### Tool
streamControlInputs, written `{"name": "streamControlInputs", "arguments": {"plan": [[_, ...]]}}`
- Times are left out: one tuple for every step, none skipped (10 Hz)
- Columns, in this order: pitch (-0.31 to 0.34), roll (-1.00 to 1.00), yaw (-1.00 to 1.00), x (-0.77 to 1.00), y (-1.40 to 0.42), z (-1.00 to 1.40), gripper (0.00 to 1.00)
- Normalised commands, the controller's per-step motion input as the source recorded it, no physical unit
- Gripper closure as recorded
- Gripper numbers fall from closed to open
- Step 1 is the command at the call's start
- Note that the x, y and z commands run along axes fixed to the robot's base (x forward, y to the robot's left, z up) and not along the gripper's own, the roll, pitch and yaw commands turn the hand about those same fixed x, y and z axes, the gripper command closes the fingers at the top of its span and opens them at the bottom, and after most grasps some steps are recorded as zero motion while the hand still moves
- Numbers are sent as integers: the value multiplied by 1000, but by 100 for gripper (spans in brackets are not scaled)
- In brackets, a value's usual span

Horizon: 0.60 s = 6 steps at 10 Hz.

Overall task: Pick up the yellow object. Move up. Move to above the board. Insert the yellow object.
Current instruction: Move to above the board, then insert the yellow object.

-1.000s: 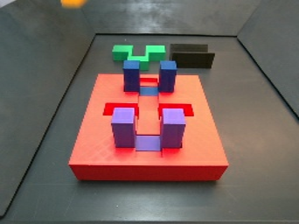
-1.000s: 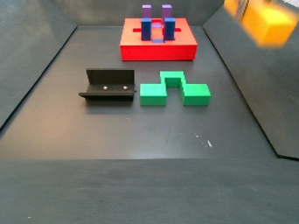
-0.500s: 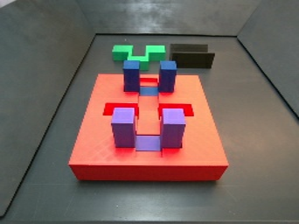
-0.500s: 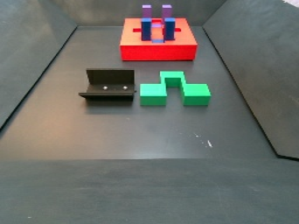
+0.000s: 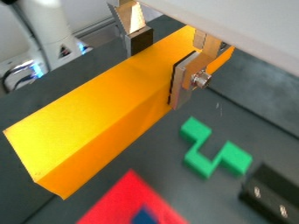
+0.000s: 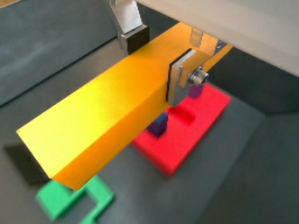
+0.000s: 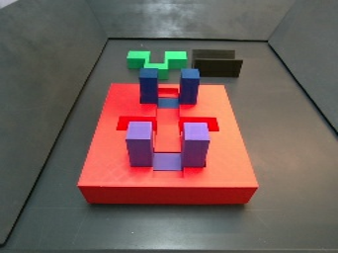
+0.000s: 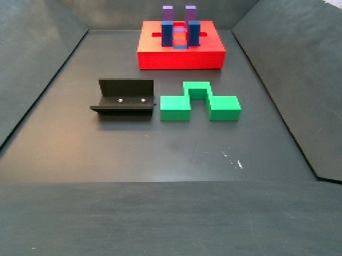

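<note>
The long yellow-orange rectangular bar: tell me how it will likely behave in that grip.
The long yellow-orange rectangular bar looks stiff: straight in both wrist views. The gripper clamps it near one end, so it may pivot or sag. Its smooth faces could slip against the finger pads.

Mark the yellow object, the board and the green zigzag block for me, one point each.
yellow object (image 5: pixel 100 109): a wrist view, on its broad top face.
board (image 7: pixel 169 180): a side view, on the bare red top near its front edge.
green zigzag block (image 8: pixel 201 104): a side view, on its top face.
</note>
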Motion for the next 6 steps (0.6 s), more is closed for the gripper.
{"name": "streamControlInputs", "arguments": {"plan": [[131,6,7,984,-1400,218,100],[145,21,8,1013,-1400,225,100],[166,35,11,549,-716,128,100],[174,52,7,378,-445,89,100],[0,39,17,0,-9,-51,100],[0,0,0,0,0,-117,100]]}}
